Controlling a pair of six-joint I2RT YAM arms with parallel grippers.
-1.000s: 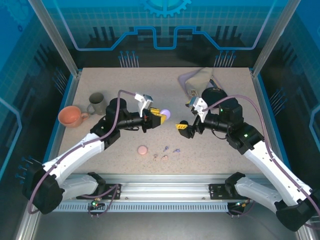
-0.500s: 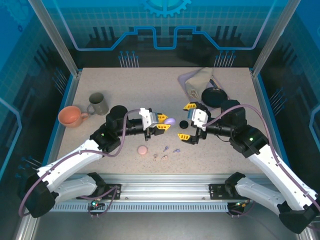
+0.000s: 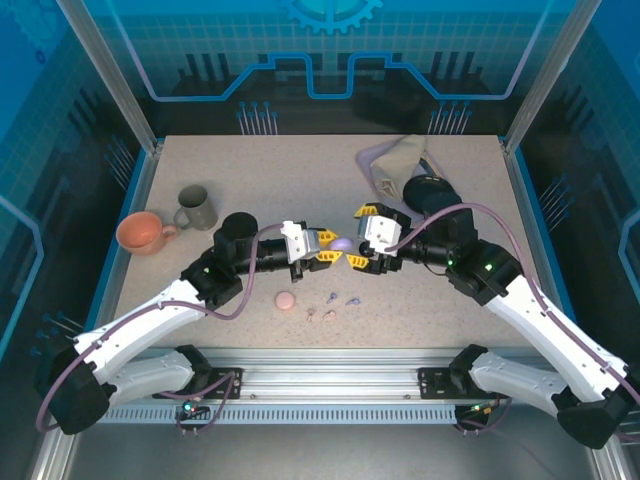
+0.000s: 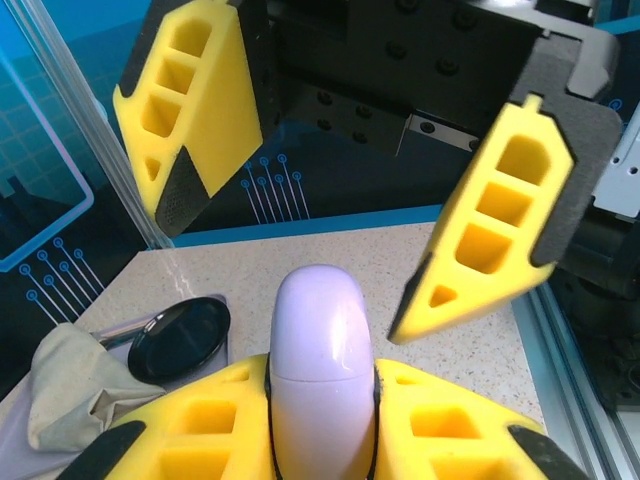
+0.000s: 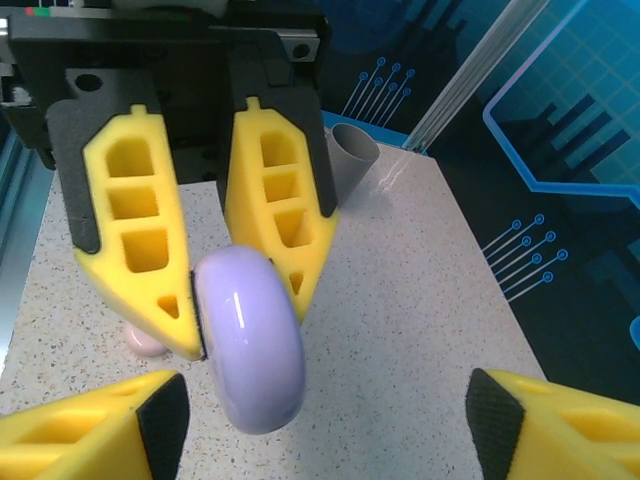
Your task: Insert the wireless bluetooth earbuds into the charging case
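Observation:
My left gripper [image 3: 328,249] is shut on a closed lavender charging case [image 3: 343,243], holding it above the table's middle. In the left wrist view the case [image 4: 320,350] sticks out between my yellow fingers [image 4: 440,420]. My right gripper [image 3: 358,238] faces it from the right, open, with its fingertips on either side of the case's free end. The right wrist view shows the case [image 5: 250,340] between my open right jaws, nearer the left finger [image 5: 100,435]. Several tiny earbuds [image 3: 330,297] lie on the table in front, pale pink ones [image 3: 328,315] among them.
A pink round case [image 3: 286,300] sits left of the earbuds. A black dish [image 3: 425,190] rests beside a grey cloth [image 3: 395,160] at the back right. An orange mug [image 3: 140,232] and a grey mug [image 3: 195,207] stand at the left.
My right gripper has moved left until its jaws straddle the lavender case, and they have narrowed somewhat. The left gripper came toward the front, still shut on the case.

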